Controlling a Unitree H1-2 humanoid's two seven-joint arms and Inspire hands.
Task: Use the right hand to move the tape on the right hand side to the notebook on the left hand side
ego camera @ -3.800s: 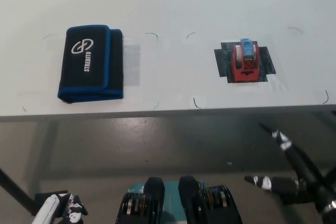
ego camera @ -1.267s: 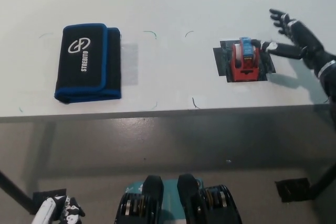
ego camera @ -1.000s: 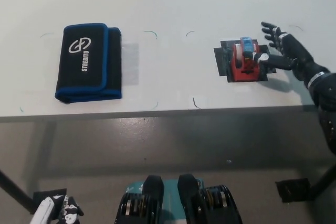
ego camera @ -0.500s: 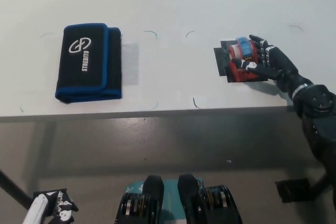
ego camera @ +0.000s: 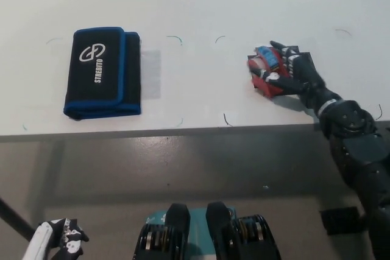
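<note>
Right hand pushes the tape tilted, for moving to the notebook; left hand state unclear.

Bright, even overhead light washes the white table pale. Shadows are faint and soft. The picture is slightly blurred throughout.

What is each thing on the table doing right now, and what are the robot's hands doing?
Red tape dispenser: tilted, pushed along the white table.
Black right robot hand: open against the dispenser.
Black notebook with blue edges: closed, lying flat, nothing on it.
White left robot hand: resting low, away from the table.
</note>
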